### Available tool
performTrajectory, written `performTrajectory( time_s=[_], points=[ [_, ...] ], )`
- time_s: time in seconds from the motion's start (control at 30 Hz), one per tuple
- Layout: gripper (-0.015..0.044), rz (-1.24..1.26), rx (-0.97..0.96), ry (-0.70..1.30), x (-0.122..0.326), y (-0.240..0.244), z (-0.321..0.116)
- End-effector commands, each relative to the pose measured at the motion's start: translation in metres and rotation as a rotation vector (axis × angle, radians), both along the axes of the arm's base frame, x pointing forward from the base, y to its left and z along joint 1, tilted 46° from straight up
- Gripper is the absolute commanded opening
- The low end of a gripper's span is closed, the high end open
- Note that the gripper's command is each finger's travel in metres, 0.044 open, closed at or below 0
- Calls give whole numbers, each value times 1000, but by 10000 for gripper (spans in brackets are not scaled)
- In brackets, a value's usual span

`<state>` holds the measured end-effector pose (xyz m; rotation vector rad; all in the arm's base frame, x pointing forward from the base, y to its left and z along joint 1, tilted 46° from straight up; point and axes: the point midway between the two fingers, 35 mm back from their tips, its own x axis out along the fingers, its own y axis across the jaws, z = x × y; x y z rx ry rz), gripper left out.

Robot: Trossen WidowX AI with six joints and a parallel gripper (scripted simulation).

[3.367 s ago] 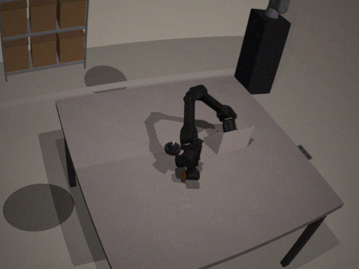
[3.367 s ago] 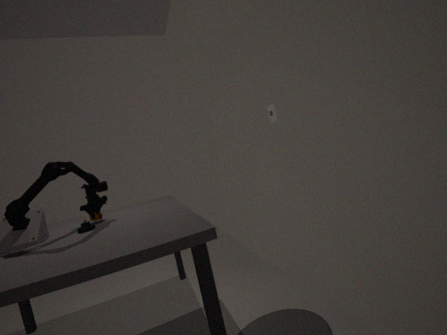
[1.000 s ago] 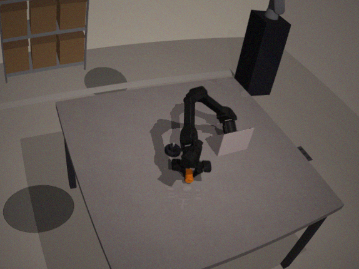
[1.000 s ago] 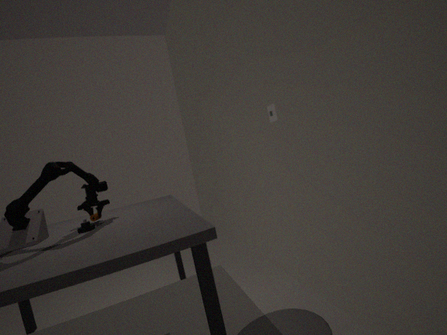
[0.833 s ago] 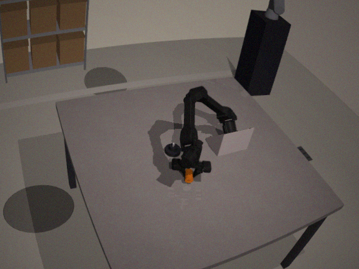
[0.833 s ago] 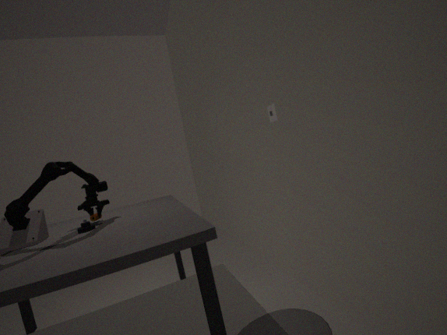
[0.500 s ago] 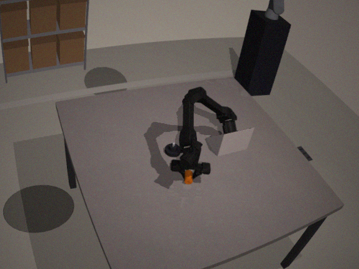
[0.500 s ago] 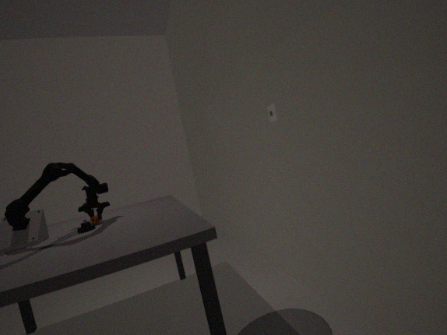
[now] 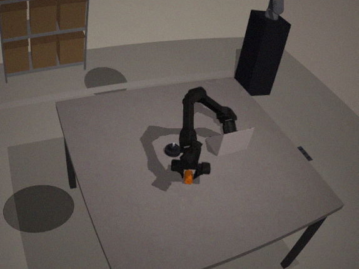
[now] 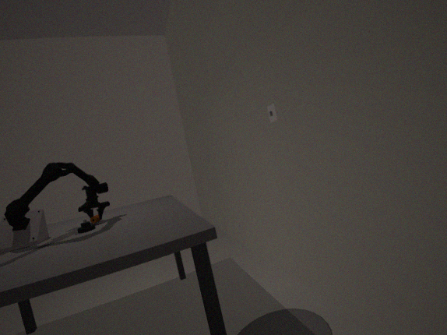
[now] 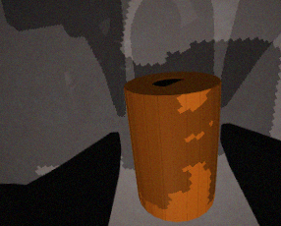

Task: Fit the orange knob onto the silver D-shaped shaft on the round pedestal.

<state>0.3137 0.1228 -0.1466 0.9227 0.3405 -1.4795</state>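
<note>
The orange knob (image 9: 188,177) (image 10: 95,220) (image 11: 173,147) appears to lie on its side. Its end face with the dark hole shows at the top of the knob in the wrist view; the hole's flat side is hard to make out. My gripper (image 9: 188,178) (image 10: 96,217) (image 11: 170,136) is open around the knob, one finger on each side, with a narrow gap at the left finger. The dark round pedestal (image 9: 172,151) (image 10: 86,228) stands a short way behind and left of the gripper in the top view. Its silver shaft (image 9: 173,144) points up; its flat side cannot be made out.
A pale angled panel (image 9: 236,142) stands by the arm's base on the table (image 9: 219,219) (image 10: 144,230). The arm's elbow arches above the table. A tall black box (image 9: 264,53) stands beyond the table's far right corner, and a shelf with brown boxes (image 9: 44,50) is at the back left.
</note>
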Motion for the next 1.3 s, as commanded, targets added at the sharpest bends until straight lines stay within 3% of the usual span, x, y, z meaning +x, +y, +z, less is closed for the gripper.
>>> performTrajectory(
  time_s=[0.0,0.27,0.5,0.77,0.93,1.27],
  points=[
    [260,0,0,-1,0,0,0],
    [260,0,0,-1,0,0,0],
    [440,0,0,-1,0,0,0],
    [440,0,1,-1,0,3,3],
    [440,0,3,1,-8,43,42],
    [440,0,3,1,-8,43,42]
  ],
)
